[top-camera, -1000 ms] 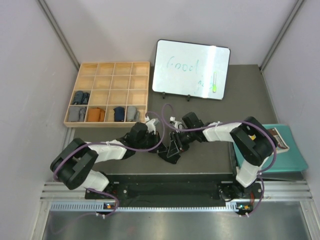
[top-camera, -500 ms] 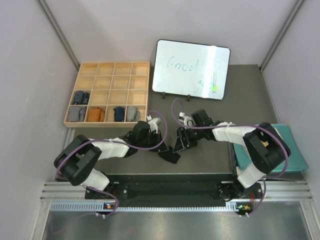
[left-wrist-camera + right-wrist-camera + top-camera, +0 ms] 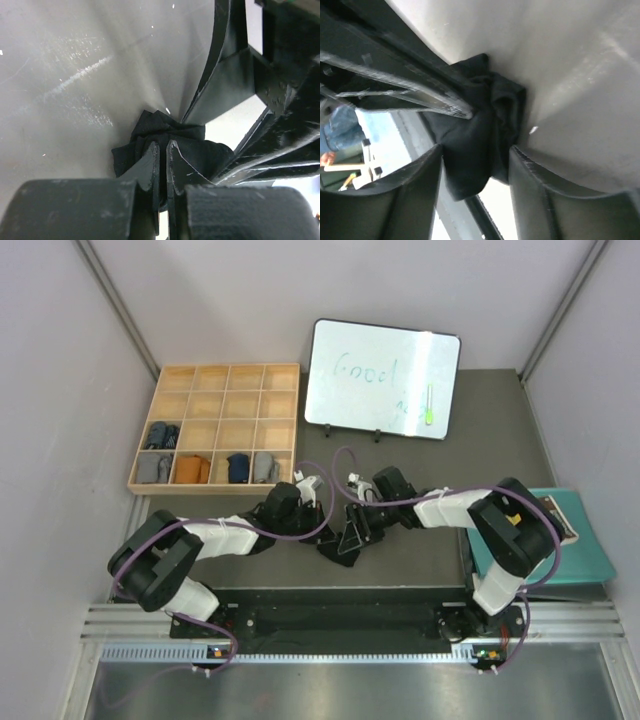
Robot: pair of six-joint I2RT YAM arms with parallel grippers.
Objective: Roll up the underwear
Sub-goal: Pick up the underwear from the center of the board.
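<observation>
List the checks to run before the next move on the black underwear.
1. Left gripper shut at the underwear: ok.
2. Cloth truly pinched in it: cannot tell.
3. Right gripper open, a finger either side of the underwear: ok.
4. Underwear rolled tight: not ok, it looks bunched.
5. Room between the two grippers: not ok, they crowd each other.
6. Free compartments in the tray: ok.
</observation>
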